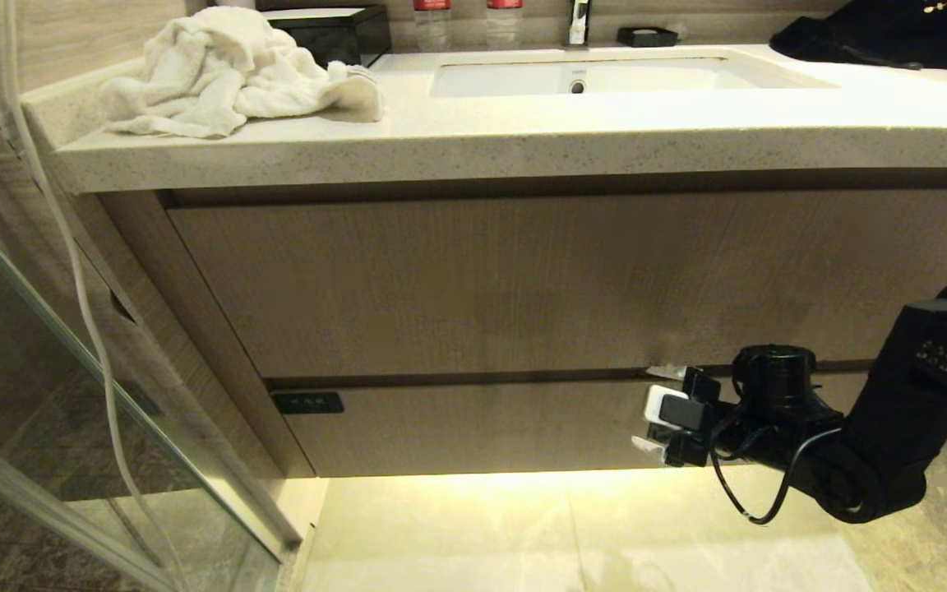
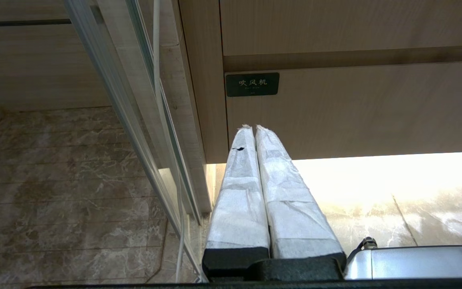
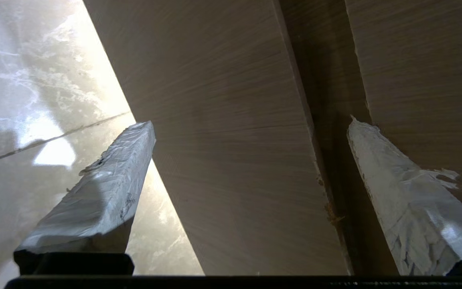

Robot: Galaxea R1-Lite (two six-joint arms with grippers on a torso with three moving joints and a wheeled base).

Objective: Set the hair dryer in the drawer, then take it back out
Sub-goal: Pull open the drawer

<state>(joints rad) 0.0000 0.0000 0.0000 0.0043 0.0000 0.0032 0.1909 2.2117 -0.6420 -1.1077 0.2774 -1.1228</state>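
- The drawer (image 1: pixel 482 432) is the lowest wood-grain front of the vanity, pushed fully in, its face flush under the taller front (image 1: pixel 523 284) above, with a dark narrow gap (image 1: pixel 457 380) running between the two.
- The hair dryer shows in none of the views; where it lies cannot be told.
- Below the drawer's bottom edge a lit strip opens onto pale marble floor (image 1: pixel 572 534), which gives open room in front of and beneath the drawer.
- To the robot's left a glass shower panel (image 1: pixel 71 345) with a metal frame stands close to the vanity's side, with a white cord (image 1: pixel 83 304) hanging along it.
- The right gripper (image 1: pixel 654 409) is at the drawer's right part, its jaws spread wide: in the right wrist view one white-wrapped finger (image 3: pixel 399 192) lies over the gap at the drawer's top edge, the other (image 3: pixel 106 188) below the bottom edge, the front between them. Contact cannot be made out; it holds nothing.
- The left gripper (image 2: pixel 252 130) hangs low near the drawer's left end, jaws pressed together, empty.
- A small black label (image 2: pixel 252 84) at the drawer's left end reads "吹风机"; the smaller line under it is unreadable.
- On the counter (image 1: pixel 523 140) lie a crumpled white towel (image 1: pixel 227 74) and a sink (image 1: pixel 588 76).
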